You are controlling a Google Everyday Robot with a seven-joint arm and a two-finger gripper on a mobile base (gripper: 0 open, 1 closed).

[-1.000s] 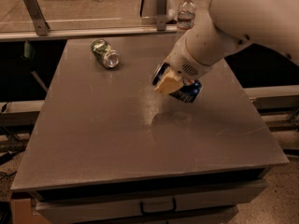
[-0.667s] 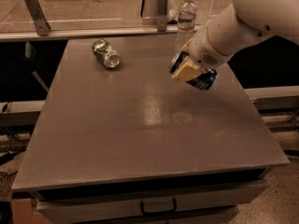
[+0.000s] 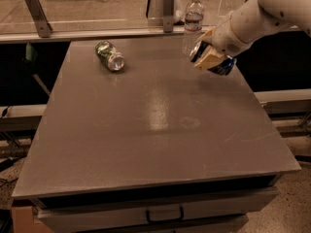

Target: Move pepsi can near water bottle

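Note:
The gripper [image 3: 210, 57] is at the far right of the grey table [image 3: 155, 130], shut on the dark blue pepsi can [image 3: 219, 65], which it holds tilted above the tabletop. The tan fingers [image 3: 209, 58] cover much of the can. The clear water bottle [image 3: 193, 23] with a white cap stands upright at the table's back edge, just left of and behind the held can. The white arm reaches in from the upper right.
A green-and-silver can [image 3: 110, 55] lies on its side at the back left of the table. A metal rail [image 3: 121, 30] with posts runs behind the table. A drawer handle [image 3: 164, 213] sits below the front edge.
The gripper has carried the pepsi can from the table's middle right back toward the far right, close to the water bottle. The green can has not moved.

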